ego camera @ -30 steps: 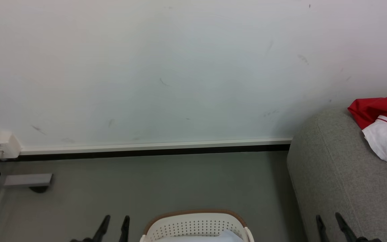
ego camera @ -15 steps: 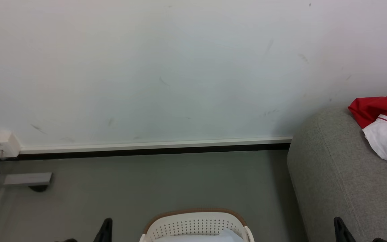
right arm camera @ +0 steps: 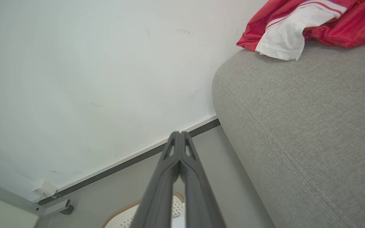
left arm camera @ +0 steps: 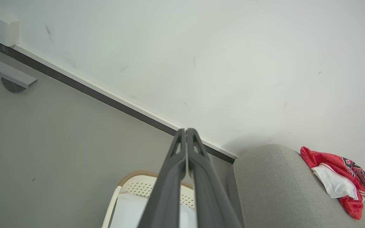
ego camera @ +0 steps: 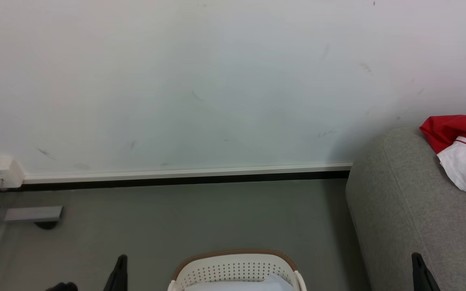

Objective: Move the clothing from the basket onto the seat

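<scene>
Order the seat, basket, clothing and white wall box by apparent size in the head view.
1. seat
2. basket and clothing: look alike, both cut by the frame
3. white wall box

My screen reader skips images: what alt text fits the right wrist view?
The right gripper, pressed shut, points toward a white wall. Red-and-white clothing lies on the grey seat at upper right; the basket peeks in below.
</scene>
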Robot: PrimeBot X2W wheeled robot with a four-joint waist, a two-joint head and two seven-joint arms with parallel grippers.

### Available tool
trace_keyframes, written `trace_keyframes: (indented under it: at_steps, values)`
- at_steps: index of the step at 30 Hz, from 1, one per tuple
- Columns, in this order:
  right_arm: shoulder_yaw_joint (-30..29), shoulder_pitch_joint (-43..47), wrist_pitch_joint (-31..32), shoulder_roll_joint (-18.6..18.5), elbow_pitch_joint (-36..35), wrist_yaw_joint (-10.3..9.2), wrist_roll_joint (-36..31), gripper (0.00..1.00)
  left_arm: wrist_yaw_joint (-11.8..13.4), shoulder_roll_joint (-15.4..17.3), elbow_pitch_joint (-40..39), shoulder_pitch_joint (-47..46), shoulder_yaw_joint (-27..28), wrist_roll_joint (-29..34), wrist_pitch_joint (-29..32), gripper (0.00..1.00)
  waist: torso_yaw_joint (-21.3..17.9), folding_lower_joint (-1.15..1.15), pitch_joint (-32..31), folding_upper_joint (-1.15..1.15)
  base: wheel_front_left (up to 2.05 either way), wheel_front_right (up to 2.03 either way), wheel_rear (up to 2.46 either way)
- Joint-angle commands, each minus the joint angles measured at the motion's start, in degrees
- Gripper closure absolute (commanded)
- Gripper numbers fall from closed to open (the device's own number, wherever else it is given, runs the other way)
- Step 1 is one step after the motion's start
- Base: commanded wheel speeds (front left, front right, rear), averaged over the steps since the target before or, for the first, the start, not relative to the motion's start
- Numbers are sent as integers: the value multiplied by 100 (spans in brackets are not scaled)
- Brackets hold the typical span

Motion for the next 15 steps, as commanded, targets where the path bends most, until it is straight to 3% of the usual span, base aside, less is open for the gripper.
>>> trace_keyframes:
  at_steps: [1, 15]
  values:
    - [-44, -177, 32, -30, -112, -3, 184, 100, -31, 26, -98, -166, 48, -223, 41, 100, 0, 0, 2, 0, 0, 0, 0]
    - [-153, -281, 321, -35, -221, -5, 1329, 100, -45, 32, -144, -285, 173, -1374, 330, 100, 0, 0, 34, 0, 0, 0, 0]
